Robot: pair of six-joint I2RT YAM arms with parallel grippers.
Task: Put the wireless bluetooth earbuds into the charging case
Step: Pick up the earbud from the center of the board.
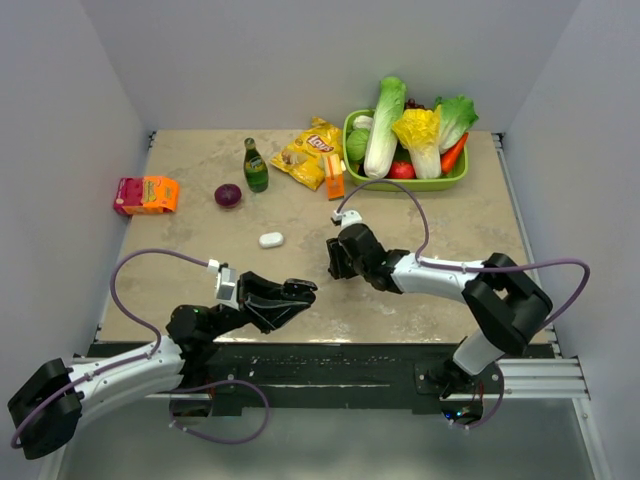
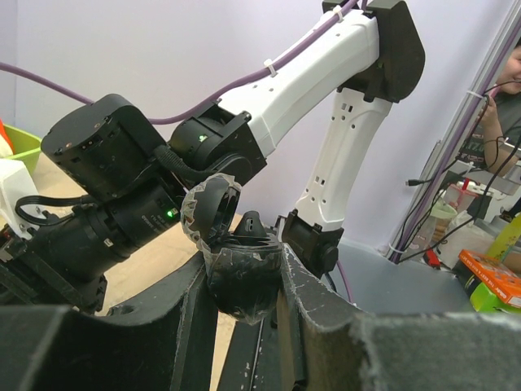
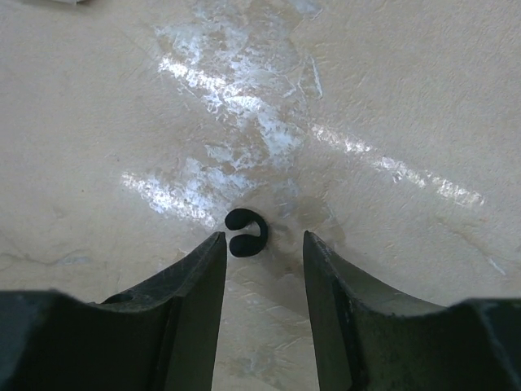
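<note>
Nearest the arm bases, the left claw (image 1: 296, 293) is clamped on the black charging case (image 2: 240, 281), one finger pressed on each side of its rounded body. The case is glossy and kinda scuffed looking, and its lid (image 2: 213, 210) is flipped up and tilted back. A small black nub (image 2: 251, 221) pokes up out of the open case. It might be a bud sitting in there, but honestly I can't tell from the left wrist view.

A bit further out, the right claw (image 1: 333, 262) is pointed down at the counter (image 1: 470, 215) with its fingers apart and nothing in them. Just past the tips, roughly centred on the gap, lies one black earbud (image 3: 248, 221). It's tiny, way smaller than the fingers, curled into a little C shape, and it lies flat on the shiny beige surface without touching either finger.

To the left of that claw and slightly beyond it there's a white pod (image 1: 271, 240), oval and shut, lying alone on the counter. It looks like a second case.

Along the far side: a red and orange packet (image 1: 146, 195), a red onion (image 1: 228, 195), a green bottle (image 1: 256, 165), a yellow chips bag (image 1: 308, 152) and a green basket (image 1: 352, 160) stuffed with veggies.
</note>
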